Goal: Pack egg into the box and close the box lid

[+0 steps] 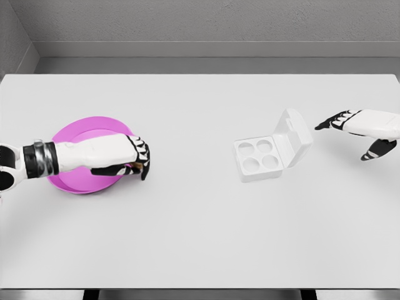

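Left hand lies over the right rim of the pink plate, fingers curled downward around something small and brownish, likely the egg, mostly hidden; a firm hold cannot be confirmed. White box sits well apart to the right on the counter, four round wells empty, lid tilted up and back on its right side. Right hand hovers just beyond the lid, fingers loosely spread, holding nothing. Judgement: the grasp is the step in hand. Close gently and evenly, lift straight up clear of the plate rim before travelling, keep the egg low, aim for a near well.
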{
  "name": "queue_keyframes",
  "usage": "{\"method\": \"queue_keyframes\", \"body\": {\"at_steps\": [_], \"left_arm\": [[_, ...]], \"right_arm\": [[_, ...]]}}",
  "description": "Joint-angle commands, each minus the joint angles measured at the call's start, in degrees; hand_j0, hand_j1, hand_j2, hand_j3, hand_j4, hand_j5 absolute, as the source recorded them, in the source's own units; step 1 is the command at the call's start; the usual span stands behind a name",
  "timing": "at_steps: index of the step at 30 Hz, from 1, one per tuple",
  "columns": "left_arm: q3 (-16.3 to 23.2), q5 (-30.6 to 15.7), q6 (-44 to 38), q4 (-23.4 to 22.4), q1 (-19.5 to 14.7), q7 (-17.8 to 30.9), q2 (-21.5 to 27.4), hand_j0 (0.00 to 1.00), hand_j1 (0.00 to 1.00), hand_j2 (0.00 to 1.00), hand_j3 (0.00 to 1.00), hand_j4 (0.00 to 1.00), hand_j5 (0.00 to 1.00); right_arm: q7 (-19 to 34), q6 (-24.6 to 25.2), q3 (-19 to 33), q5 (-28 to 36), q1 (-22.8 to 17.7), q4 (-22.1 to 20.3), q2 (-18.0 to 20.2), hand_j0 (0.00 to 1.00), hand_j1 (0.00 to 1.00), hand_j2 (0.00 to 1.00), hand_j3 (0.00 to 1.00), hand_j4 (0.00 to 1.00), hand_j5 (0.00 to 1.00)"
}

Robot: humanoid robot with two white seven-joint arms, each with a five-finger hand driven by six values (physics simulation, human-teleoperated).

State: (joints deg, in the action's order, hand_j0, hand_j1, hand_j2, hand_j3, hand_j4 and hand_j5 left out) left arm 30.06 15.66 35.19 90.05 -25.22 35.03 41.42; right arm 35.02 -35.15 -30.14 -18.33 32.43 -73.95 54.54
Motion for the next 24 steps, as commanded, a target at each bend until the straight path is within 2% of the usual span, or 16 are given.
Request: {"method": "queue_keyframes", "body": {"at_steps": [1,13,22,24], "left_arm": [[0.35,-0.28,-0.19,0.22,0.0,-0.03,-0.9,0.34,0.34,0.34,0.34,0.34,0.34],[2.98,0.24,-0.19,0.39,-2.37,-0.03,-3.62,0.34,0.34,0.34,0.34,0.34,0.34],[3.25,0.33,-0.19,0.3,-2.46,-0.03,-5.03,0.35,0.35,0.35,0.35,0.35,0.35],[3.25,1.56,-0.19,0.3,-2.46,-0.03,-6.0,0.35,0.35,0.35,0.35,0.35,0.35]], "right_arm": [[-0.02,0.15,0.08,0.32,0.0,0.03,0.13,1.0,1.0,1.0,1.0,1.0,1.0],[-0.02,0.15,0.08,0.32,0.09,-0.06,0.13,1.0,1.0,1.0,1.0,1.0,1.0],[-0.02,0.15,0.08,0.32,0.09,-0.05,0.13,1.0,1.0,1.0,1.0,1.0,1.0],[-0.02,0.15,0.08,0.32,0.09,0.03,0.04,1.0,1.0,1.0,1.0,1.0,1.0]]}}
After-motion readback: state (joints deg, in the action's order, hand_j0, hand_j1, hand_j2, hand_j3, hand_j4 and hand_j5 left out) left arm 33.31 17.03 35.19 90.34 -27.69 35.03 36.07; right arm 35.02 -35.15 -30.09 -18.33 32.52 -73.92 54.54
